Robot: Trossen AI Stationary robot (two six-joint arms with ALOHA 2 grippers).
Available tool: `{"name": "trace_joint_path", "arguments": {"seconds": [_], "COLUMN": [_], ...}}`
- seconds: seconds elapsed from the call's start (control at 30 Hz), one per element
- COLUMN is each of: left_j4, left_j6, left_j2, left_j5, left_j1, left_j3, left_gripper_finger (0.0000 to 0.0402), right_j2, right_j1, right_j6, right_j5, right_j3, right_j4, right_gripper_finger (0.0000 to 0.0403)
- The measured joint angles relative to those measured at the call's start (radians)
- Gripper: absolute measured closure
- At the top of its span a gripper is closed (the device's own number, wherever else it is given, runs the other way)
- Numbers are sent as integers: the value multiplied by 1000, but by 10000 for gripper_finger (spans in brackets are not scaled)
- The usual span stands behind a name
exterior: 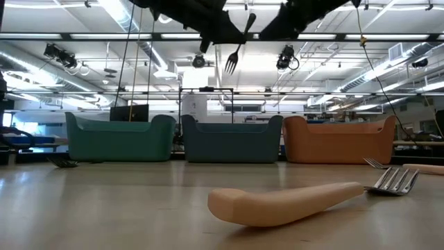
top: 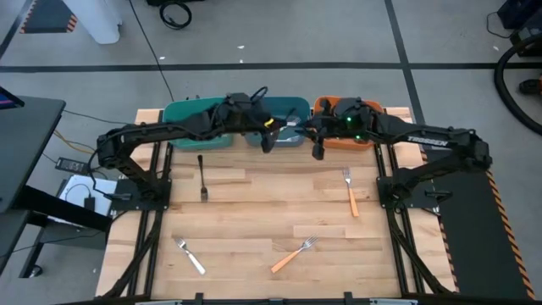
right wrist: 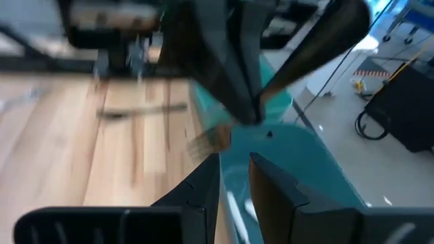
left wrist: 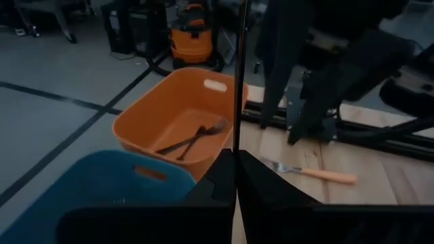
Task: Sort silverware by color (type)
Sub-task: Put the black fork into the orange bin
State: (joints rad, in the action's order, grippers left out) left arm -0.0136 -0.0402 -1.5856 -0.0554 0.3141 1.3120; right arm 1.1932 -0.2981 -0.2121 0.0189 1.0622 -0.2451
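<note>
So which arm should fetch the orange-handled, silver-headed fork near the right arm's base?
Right. The right gripper is open and empty, and that orange-handled fork lies on its side. The left gripper is shut on a slim fork over the blue-grey plastic bin.

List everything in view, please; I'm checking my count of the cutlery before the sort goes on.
bins: 3; teal bin, blue-grey bin, orange bin; in a row along the table's far edge
orange-handled forks: 2, silver heads; on the table, one right, one near front
silver fork: 1; front left of the table
black fork: 1; left, in front of the teal bin
dark forks: 2; inside the orange bin
held fork: 1, dark; hanging tines down above the bins
table: 1, light wood
left gripper: shut on the held fork
right gripper: open, beside it over the bins
</note>
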Motion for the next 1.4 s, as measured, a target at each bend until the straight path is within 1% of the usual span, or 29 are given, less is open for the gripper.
{"name": "trace_joint_path", "arguments": {"seconds": [0.1,0.2,0.3,0.4,0.57,0.7,0.8,0.87,0.93,0.97,1.1,1.2,1.3,1.4], "left_j4": [5,2,4,-9,-4,-5,-7,-7,-7,-7,-12,-36,-84,-136], "left_j6": [17,23,24,27,28,29,29,29,30,31,27,7,-17,-29], "left_j2": [0,0,3,3,3,0,-1,-1,-2,-2,-2,-2,4,11], "left_j5": [-22,-28,-54,-55,-110,-114,-115,-116,-116,-117,-112,-99,-99,-94], "left_j1": [-1,-5,-3,-2,-2,-2,-1,0,0,2,6,21,52,85], "left_j3": [19,24,30,31,30,30,30,30,30,30,30,30,29,29], "left_gripper_finger": [389,389,388,388,387,387,387,386,386,385,377,357,331,308], "right_j2": [23,33,33,23,32,32,32,32,32,32,32,29,19,4], "right_j1": [-4,-13,-24,-25,-25,-29,-23,-21,-21,-21,-21,-24,-39,-63], "right_j6": [72,170,240,245,278,290,299,299,312,321,348,341,302,247], "right_j5": [-5,-36,-33,6,-3,9,5,3,10,13,10,-7,-81,-163], "right_j3": [0,0,0,0,1,0,0,0,0,0,0,1,0,0], "right_j4": [90,114,168,225,281,280,272,272,272,272,268,230,133,-6], "right_gripper_finger": [306,292,280,275,275,276,298,331,374,385,386,394,394,395]}}
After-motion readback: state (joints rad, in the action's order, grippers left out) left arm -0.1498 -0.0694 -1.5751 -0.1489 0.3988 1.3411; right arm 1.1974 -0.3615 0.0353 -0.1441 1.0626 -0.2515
